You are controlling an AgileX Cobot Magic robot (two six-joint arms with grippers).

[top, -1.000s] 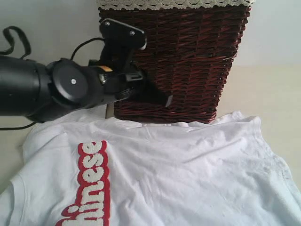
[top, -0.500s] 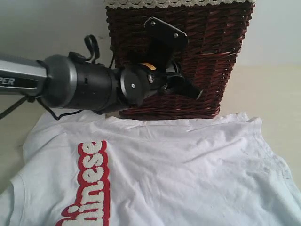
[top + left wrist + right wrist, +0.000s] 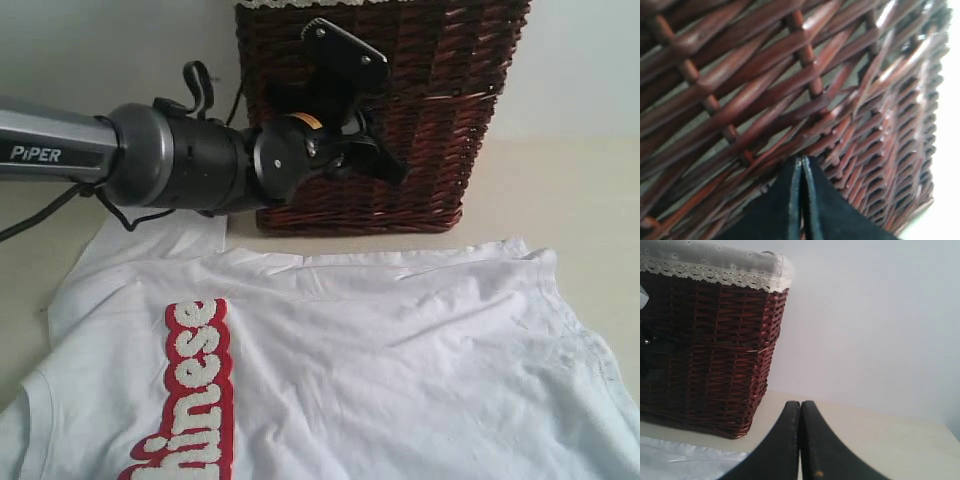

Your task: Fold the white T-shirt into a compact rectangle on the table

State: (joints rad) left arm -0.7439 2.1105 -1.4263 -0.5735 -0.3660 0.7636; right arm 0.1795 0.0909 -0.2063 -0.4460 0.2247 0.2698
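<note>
While the white T-shirt [image 3: 400, 370] lies spread out on the table [image 3: 585, 200] with its red and white letters facing up, both grippers are squeezed tight together and hold nothing. The left gripper [image 3: 801, 161] hangs in the air right by the woven side of the brown basket [image 3: 440, 120]. The right gripper [image 3: 800, 407] is over the table, with the basket near it. One edge of the shirt lies just in front of the basket.

white T-shirt [image 3: 400, 370]: soft cloth, fuzzy lettering | basket [image 3: 430, 130]: glossy wicker | table [image 3: 570, 190]: smooth matt
</note>
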